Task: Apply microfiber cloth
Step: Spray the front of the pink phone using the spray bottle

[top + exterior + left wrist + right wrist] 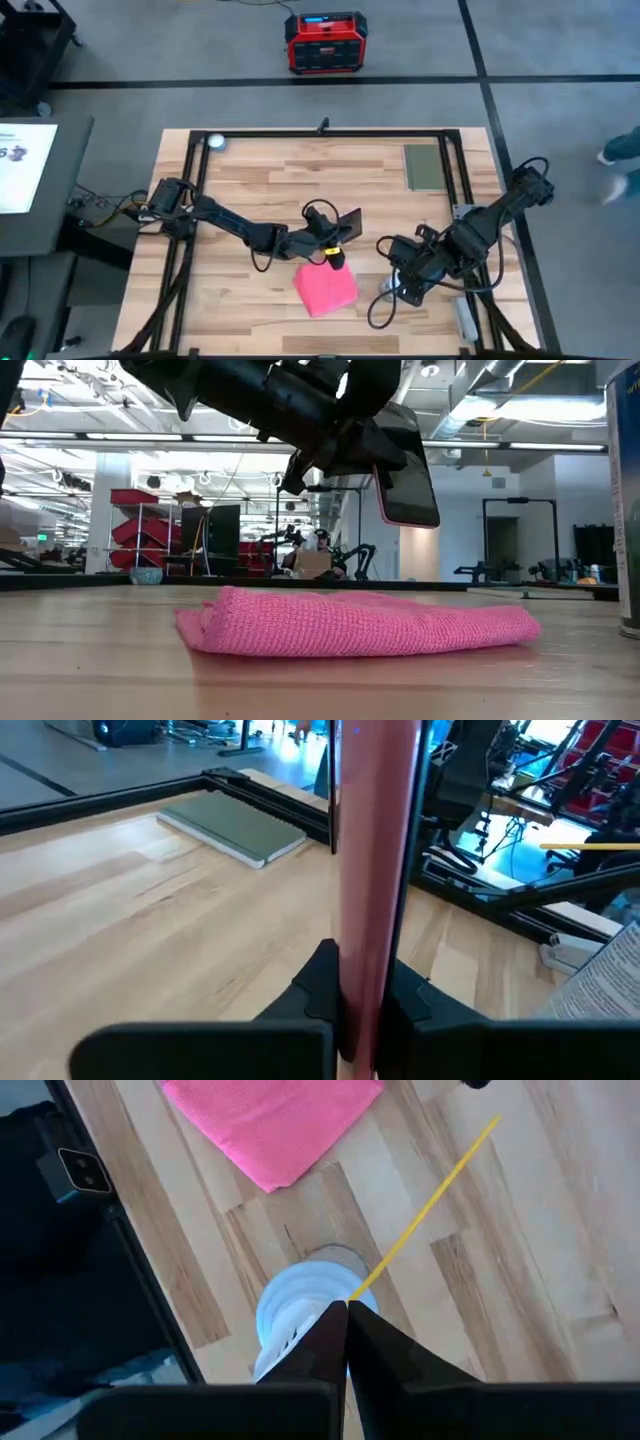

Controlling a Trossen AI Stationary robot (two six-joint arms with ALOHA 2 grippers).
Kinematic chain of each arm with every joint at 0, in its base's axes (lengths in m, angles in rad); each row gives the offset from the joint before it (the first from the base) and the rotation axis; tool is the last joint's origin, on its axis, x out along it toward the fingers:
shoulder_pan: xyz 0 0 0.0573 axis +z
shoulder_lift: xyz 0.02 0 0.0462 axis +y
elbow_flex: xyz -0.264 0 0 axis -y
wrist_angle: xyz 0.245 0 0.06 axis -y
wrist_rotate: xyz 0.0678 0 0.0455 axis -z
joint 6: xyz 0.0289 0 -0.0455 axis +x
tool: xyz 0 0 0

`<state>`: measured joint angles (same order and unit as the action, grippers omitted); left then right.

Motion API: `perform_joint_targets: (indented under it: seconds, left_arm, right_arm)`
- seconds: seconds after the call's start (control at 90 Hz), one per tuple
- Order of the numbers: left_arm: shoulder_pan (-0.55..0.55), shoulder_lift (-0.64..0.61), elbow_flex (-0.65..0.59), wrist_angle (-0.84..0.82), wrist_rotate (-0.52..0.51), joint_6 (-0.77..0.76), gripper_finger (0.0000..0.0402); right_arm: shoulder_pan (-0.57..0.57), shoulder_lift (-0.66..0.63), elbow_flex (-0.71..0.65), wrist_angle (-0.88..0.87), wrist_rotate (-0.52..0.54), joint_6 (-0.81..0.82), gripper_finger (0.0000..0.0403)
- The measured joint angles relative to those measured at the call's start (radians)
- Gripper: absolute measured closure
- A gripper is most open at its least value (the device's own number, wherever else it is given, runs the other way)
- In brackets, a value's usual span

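The microfiber cloth lies bunched flat on the table's near middle, with no gripper on it. Just above and beyond it, my left gripper is shut on a pale-pink, black-faced phone. To the cloth's right, my right gripper is shut, its tips over the top of a white spray can with a yellow straw. My left gripper pinches the phone's near end between its two fingers, one on each flat face. The fingers reach roughly level toward the table's far right, along the phone. The phone stands on edge, tilted, lifted clear above the cloth. My right gripper's shut fingertips point down at the can's top, where the straw begins. The fingers hide that spot, so I cannot tell whether they touch it.
An olive-green pad lies at the far right, inside the black frame. A small grey ball sits at the far left corner. A red box stands on the floor beyond the table.
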<state>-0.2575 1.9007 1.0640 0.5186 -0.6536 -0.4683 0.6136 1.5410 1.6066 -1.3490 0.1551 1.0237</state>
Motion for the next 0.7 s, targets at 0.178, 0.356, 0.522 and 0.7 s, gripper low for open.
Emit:
perform_joint_targets:
  seconds: [0.178,0.356,0.522,0.7]
  left_arm:
    - [0.006,0.032,0.043,-0.038,0.025,0.0,0.0399]
    - [0.006,0.031,0.056,-0.022,0.018,0.026,0.0399]
    - [0.006,0.031,0.065,-0.03,0.021,0.027,0.0399]
    - [0.006,0.031,0.065,-0.028,0.021,0.03,0.0399]
  right_arm:
    - [0.0,0.0,-0.006,0.008,-0.001,0.0,0.0403]
    - [0.0,0.001,-0.011,0.009,-0.004,-0.005,0.0403]
    - [0.0,0.002,-0.011,0.007,-0.003,-0.005,0.0403]
    - [0.0,0.002,-0.011,0.008,-0.003,-0.004,0.0403]
